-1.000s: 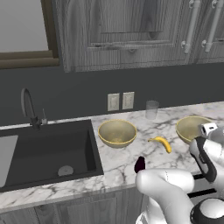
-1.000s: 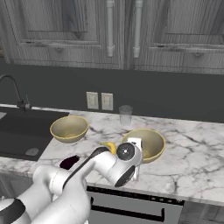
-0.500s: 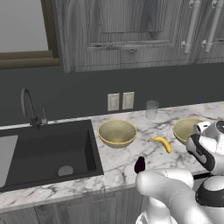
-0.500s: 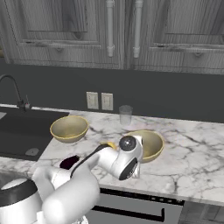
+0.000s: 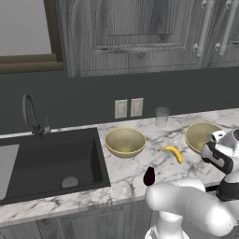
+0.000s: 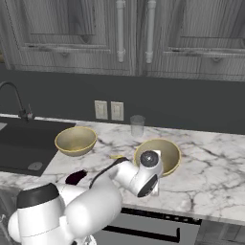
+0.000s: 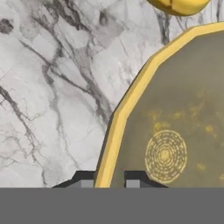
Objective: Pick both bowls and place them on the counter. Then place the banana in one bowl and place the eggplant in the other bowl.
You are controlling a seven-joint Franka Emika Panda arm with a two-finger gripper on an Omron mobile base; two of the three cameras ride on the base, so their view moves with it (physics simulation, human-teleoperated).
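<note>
Since the earlier frames the arm has carried its wrist toward the right bowl (image 6: pixel 158 155), and the gripper (image 7: pixel 109 180) now straddles that bowl's yellow rim, fingers open around it at the bottom of the hand view. This bowl sits at center right on the counter (image 5: pixel 130 170). A second bowl (image 5: pixel 124 141) rests left of center beside the sink (image 5: pixel 42 161). Between the bowls lies the banana (image 5: pixel 172 153); the eggplant (image 5: pixel 149 176) stands near the counter's front edge.
</note>
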